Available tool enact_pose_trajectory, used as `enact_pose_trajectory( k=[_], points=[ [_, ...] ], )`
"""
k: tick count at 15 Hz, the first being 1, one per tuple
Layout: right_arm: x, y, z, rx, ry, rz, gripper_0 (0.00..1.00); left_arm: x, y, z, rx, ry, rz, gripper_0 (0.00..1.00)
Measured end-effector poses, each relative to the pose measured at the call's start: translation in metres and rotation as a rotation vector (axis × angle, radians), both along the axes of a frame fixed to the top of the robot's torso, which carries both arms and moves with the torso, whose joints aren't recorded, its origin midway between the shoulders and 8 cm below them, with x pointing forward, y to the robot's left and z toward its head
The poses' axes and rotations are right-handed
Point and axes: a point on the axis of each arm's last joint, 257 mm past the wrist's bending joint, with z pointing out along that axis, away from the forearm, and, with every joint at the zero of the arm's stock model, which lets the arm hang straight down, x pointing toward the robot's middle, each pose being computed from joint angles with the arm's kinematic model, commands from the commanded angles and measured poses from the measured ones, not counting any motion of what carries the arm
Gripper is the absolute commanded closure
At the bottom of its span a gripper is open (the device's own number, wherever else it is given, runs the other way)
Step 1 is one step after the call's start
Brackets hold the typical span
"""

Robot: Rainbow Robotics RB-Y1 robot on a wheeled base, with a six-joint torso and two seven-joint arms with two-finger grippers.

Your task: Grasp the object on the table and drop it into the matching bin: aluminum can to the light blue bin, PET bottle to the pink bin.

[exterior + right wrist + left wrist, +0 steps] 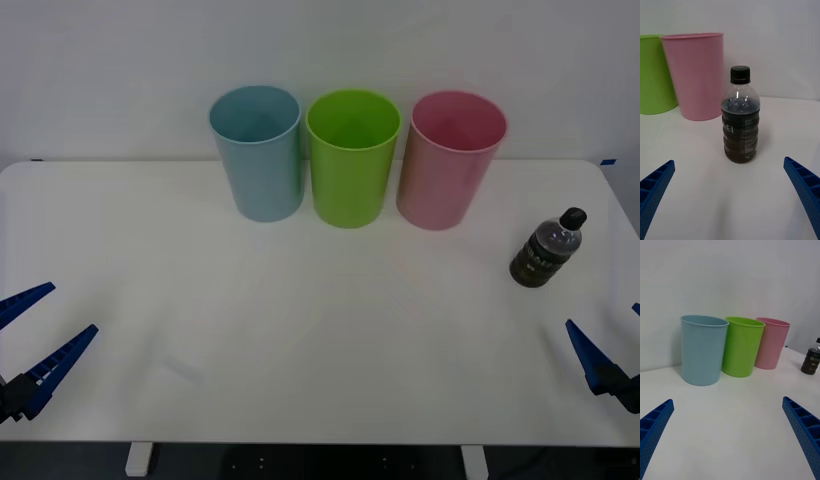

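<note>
Nothing is done yet: we see the bottle upright near the bench's right edge, our right end effector wide open, facing it, empty; the pink bin waits.

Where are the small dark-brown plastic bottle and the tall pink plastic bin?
Small dark-brown plastic bottle with black cap (pixel 740 133): right wrist view, on its dark label.
Tall round pink plastic bin (pixel 447 178): front view, on its smooth outer wall.
</note>
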Motion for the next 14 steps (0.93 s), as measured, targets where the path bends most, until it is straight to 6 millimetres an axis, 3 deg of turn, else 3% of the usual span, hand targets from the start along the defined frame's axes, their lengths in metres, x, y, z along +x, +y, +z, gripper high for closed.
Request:
enact_pose_trajectory(
  k=[14],
  points=[
    [0.071, -0.001, -0.025, -0.004, 0.005, -0.022, 0.00, 0.000, 0.000, 0.000, 0.000, 0.000, 0.000, 0.00]
  ],
)
